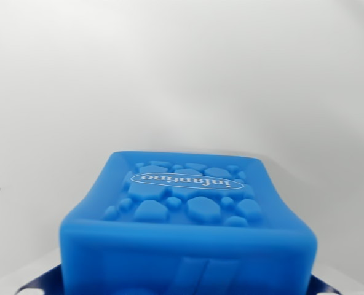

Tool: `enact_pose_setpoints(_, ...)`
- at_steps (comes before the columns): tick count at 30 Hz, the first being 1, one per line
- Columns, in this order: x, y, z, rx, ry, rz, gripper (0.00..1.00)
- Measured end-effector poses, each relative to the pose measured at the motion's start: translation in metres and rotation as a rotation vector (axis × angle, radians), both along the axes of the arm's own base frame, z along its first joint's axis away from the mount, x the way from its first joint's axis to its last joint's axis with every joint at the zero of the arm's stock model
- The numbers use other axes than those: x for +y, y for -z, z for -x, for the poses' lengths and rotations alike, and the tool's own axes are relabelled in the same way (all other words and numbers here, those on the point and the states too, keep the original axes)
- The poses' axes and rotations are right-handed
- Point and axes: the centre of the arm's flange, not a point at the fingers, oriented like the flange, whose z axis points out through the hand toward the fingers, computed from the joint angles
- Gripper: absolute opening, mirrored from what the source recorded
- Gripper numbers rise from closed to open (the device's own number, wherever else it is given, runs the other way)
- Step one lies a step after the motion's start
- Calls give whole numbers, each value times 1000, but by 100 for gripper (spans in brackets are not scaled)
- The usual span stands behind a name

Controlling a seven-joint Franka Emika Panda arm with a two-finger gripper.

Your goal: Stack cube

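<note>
The wrist view is filled at its bottom centre by the blue cube [188, 227], seen very close and from slightly above. Its top face, embossed with pebble shapes and an oval logo, is tilted away toward a plain pale background. The near edge of the cube is cut off by the bottom of the frame.

Only parts of the gripper's fingers are shown here, and it cannot be told whether the cube is clasped or merely sat beneath the camera. Being so near and so centred under the wrist, the cube is judged to lie right at the gripper, roughly on its axis, not off to either side.

At both lower corners, dark blue shapes [37, 284] with pale spots are glimpsed beside and below the cube. They belong to the gripper.

The cube is roughly square on top, so no long axis is offered; its faces are set nearly square to the view, a slight skew at most. Behind it, only bare white surface is seen, and no target for stacking is shown ahead.

The coming move is judged to hinge on vertical alignment straight below the wrist, with sideways correction little needed.
</note>
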Motion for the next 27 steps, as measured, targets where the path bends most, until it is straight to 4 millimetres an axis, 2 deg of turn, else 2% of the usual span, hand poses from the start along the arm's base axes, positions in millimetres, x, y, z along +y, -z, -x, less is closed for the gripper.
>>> enact_pose_setpoints(9, 0, -19, -1, -1, 0, 1, 0)
enact_pose_setpoints(21, 0, -56, -1, -6, 0, 2, 0)
enact_pose_setpoints(27, 9, -55, 3, 2, -6, -2, 0)
